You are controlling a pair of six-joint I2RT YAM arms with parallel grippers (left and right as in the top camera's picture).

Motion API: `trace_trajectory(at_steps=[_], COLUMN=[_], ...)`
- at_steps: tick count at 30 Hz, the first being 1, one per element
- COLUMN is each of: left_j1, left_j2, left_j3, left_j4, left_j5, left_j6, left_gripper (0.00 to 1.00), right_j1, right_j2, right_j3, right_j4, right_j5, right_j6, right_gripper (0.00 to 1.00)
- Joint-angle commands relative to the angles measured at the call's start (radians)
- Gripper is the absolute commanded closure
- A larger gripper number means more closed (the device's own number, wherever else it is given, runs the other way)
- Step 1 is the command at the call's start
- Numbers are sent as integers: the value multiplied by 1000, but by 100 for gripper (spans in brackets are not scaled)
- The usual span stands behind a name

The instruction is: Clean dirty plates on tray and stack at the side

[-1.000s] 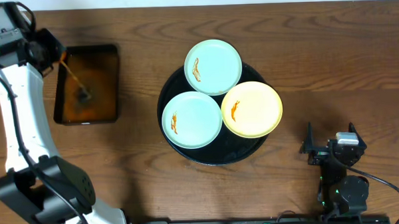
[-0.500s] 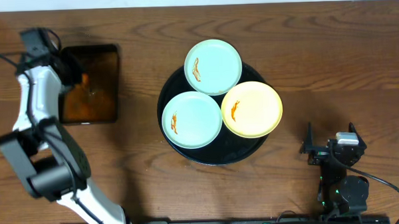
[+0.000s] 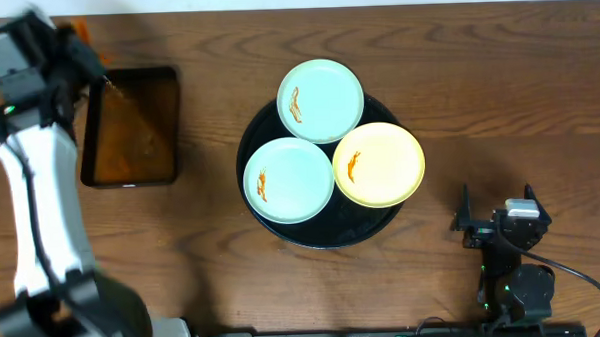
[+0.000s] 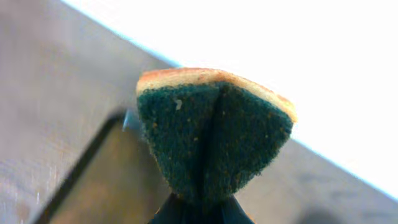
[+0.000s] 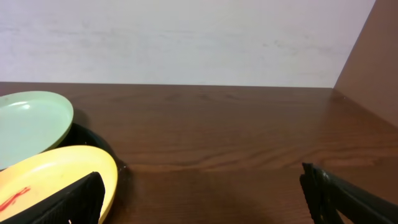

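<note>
Three small plates lie on the round black tray (image 3: pixel 312 233): a mint-blue one at the back (image 3: pixel 327 92), a mint-blue one at front left (image 3: pixel 295 179) and a pale yellow one at right (image 3: pixel 385 166). Each has an orange sauce smear. My left gripper (image 3: pixel 80 41) is at the table's far left back, raised above the rectangular tray, shut on a green-and-yellow sponge (image 4: pixel 211 140). My right gripper (image 3: pixel 497 222) is open and empty near the front right, right of the yellow plate (image 5: pixel 50 180). The back mint plate (image 5: pixel 28 124) shows in the right wrist view.
A smaller rectangular black tray of brown liquid (image 3: pixel 130 126) stands at the left, under the left gripper. Bare wooden table lies right of the round tray and around the right gripper.
My left arm has lifted the sponge out of the brown liquid and swung up toward the back left corner. The plates and right arm have not moved.
</note>
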State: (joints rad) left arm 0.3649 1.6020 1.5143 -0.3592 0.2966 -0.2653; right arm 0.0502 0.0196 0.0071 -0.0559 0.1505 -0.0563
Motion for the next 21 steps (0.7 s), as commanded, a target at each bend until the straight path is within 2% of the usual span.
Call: trace_trajectory(at_steps=[1, 7, 13, 17, 21], left_j1=[5, 5, 5, 5, 4], left_j2=[-30, 59, 289, 277, 154], left_j3=[24, -38, -116, -111, -102], left_j4=[15, 6, -68, -77, -59], left_j5=[31, -148, -152, -151, -147], left_j6=[-1, 2, 3, 50, 51], left_gripper=[91, 92, 93, 93, 92], right_j1=[10, 10, 10, 10, 10], right_j2=[0, 0, 0, 0, 0], right_j3=[-2, -2, -2, -2, -2], right_j4=[-4, -4, -4, -4, -4], right_j5=[2, 2, 2, 2, 2], right_j6=[-4, -5, -4, -4, -4], right_gripper=[1, 1, 1, 1, 1])
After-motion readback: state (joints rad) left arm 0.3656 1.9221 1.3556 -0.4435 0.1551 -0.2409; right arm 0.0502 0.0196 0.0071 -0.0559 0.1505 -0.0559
